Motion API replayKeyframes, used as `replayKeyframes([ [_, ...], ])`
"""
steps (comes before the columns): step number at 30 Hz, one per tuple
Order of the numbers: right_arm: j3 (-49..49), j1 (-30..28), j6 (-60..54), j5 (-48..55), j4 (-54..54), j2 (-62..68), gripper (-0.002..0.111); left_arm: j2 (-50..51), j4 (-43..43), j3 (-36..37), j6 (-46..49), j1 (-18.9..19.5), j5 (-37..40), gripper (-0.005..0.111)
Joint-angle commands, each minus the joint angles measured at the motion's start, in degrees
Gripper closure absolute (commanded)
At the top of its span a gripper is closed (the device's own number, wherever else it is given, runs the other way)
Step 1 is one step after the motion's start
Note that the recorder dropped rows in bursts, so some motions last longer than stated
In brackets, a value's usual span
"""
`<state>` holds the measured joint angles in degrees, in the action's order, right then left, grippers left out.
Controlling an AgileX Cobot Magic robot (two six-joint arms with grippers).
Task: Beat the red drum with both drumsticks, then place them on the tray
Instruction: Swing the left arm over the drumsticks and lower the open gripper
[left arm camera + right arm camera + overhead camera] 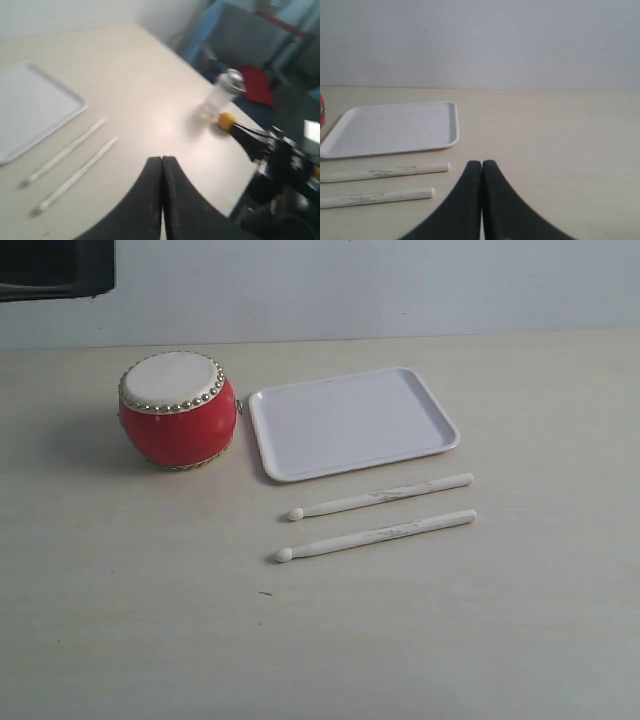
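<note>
The red drum (pixel 178 410) is a squat barrel with a glossy red body. Its smooth cream skin top is ringed with small gold studs. In the exterior view it stands at about 10 o'clock from the middle of the pale, matte table (pixel 480 630).

Just beside it, at its 3 o'clock, lies the tray (pixel 352 422). It is flat white plastic, rectangular with rounded corners and a low raised rim, and its floor is bare.

At the tray's 6 o'clock lie the two drumsticks, one nearer the tray (pixel 381 496) and one farther from it (pixel 377 535). They are parallel, a little apart and clear of the rim. Both are slim cream-white wood with faint grey scuffs mid-shaft, and each small rounded tip points toward 9 o'clock.

The left gripper (pixel 162 162) has smooth black fingers pressed together with nothing between them, held above the table. The right gripper (pixel 481 165) is likewise closed tight and empty.

In the blurred left wrist view, a clear container with a silvery cap (pixel 223 93) stands near the table's edge.
</note>
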<state>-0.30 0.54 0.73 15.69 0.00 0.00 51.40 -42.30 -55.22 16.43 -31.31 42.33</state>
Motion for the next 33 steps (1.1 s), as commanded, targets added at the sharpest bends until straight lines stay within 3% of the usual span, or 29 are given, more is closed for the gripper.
replayKeyframes([
  [1, 0.3, -0.3, -0.3, -0.5, 0.0, 0.0, 0.108, 0.5, 38.8, -3.1, -55.3, -6.8, -1.8, 0.107],
  [3, 0.3, -0.3, -0.3, -0.5, 0.0, 0.0, 0.108, 0.9, 45.4, -2.9, -65.9, -10.5, -4.4, 0.107],
  [7, 0.3, -0.3, -0.3, -0.5, 0.0, 0.0, 0.108, 3.5, 46.7, -2.1, -78.1, -14.3, -12.9, 0.107],
  [15, 0.3, -0.3, -0.3, -0.5, 0.0, 0.0, 0.108, 19.4, 50.8, -2.3, -110.1, -18.6, -5.6, 0.107],
  [20, 0.3, -0.3, -0.3, -0.5, 0.0, 0.0, 0.108, 27.3, 52.1, -9.1, -109.4, -20.7, -0.4, 0.107],
  [25, 0.3, -0.3, -0.3, -0.5, 0.0, 0.0, 0.108, 32.7, 53.5, -18.2, -97.1, -22.6, 13.4, 0.107],
  [27, 0.3, -0.3, -0.3, -0.5, 0.0, 0.0, 0.108, 34.2, 53.4, -19.9, -101.2, -22.8, 16.4, 0.107],
  [30, 0.3, -0.3, -0.3, -0.5, 0.0, 0.0, 0.108, 35.3, 50.9, -20.5, -115.4, -23.7, 14.4, 0.107],
  [33, 0.3, -0.3, -0.3, -0.5, 0.0, 0.0, 0.108, 36.8, 43.3, -20.5, -117.8, -24.9, 12.1, 0.107],
])
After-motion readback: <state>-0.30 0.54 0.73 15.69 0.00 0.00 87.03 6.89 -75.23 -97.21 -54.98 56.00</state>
